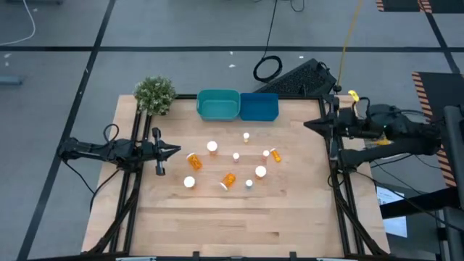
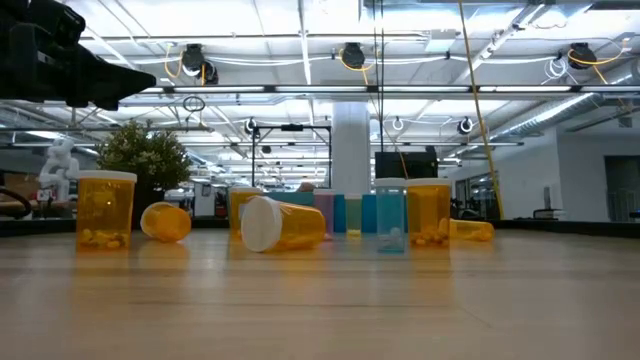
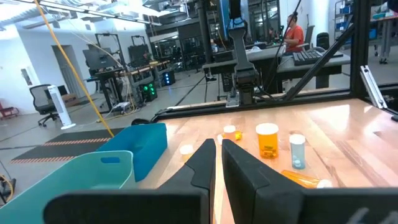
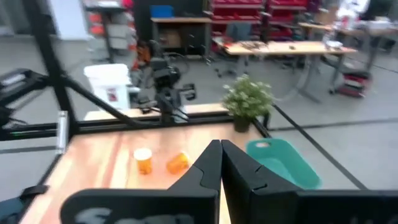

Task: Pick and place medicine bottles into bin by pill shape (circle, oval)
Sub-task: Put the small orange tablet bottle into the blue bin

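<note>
From above, my left gripper [image 1: 176,150] waits at the left edge of the wooden table [image 1: 290,210], fingers pressed together, holding nothing. My right gripper [image 1: 307,125] waits at the right edge, fingers together too, also empty. The medicine bottles [image 1: 230,161] are scattered in the middle of the table, well apart from both my grippers. Some stand up so I see only round white caps; a few lie on their sides: one [image 1: 194,160] left of the middle points its long side slanted, another [image 1: 228,180] lies slanted lower down, and one [image 1: 274,154] lies on the right. At the far edge a teal bin [image 1: 218,105] and a blue bin [image 1: 259,106] sit touching side by side, with a small green plant [image 1: 155,94] near the teal one. From table height, a wide bottle [image 2: 104,210] stands upright with small pills at its bottom, and a big bottle [image 2: 282,223] lies on its side with its white cap toward the camera. I cannot read any labels. Past my left fingers [image 3: 245,168] I see both bins, an upright orange bottle [image 3: 267,140] and a pale clear one [image 3: 297,151] beside it. Past my right fingers [image 4: 205,168] I see an upright bottle [image 4: 143,161], a tipped one [image 4: 178,162], the plant and the teal bin.
</note>
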{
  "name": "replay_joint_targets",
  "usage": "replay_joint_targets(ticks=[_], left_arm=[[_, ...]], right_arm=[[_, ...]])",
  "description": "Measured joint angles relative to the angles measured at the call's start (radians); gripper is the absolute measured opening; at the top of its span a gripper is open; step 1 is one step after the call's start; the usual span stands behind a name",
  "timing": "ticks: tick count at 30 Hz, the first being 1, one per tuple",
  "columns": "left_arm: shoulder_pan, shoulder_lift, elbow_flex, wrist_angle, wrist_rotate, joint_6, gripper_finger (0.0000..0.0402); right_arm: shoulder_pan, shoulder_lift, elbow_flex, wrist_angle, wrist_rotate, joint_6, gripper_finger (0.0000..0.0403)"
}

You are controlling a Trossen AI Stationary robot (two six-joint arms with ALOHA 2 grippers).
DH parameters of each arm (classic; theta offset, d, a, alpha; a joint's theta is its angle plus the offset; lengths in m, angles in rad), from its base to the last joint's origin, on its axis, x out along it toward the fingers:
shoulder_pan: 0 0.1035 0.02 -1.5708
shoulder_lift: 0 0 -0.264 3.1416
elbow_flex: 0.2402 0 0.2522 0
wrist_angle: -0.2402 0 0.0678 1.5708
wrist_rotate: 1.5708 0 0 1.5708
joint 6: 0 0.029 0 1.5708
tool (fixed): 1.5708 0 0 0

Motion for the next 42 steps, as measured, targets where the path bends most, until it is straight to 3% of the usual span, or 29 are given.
replay_joint_targets(ticks=[8, 13, 23, 29, 42], left_arm=[[0.0, 0.0, 0.0, -0.001, 0.0, -0.025, 0.0033], [0.0, 0.0, 0.0, -0.001, 0.0, -0.03, 0.0033], [0.0, 0.0, 0.058, -0.021, 0.0, -0.189, 0.0033], [0.0, 0.062, 0.239, -0.162, 0.003, -0.213, 0.0033], [0.0, 0.474, 0.765, -0.512, 0.01, -0.222, 0.0033]], right_arm=[[-0.013, 0.112, 0.151, -0.091, -0.004, -0.002, 0.0], [-0.013, 0.144, 0.142, -0.112, -0.004, -0.022, 0.0], [-0.013, 0.177, 0.067, -0.112, -0.008, 0.01, 0.0], [-0.013, 0.175, -0.009, -0.052, -0.008, 0.017, 0.0], [-0.013, 0.174, -0.142, 0.017, -0.007, 0.058, 0.0]])
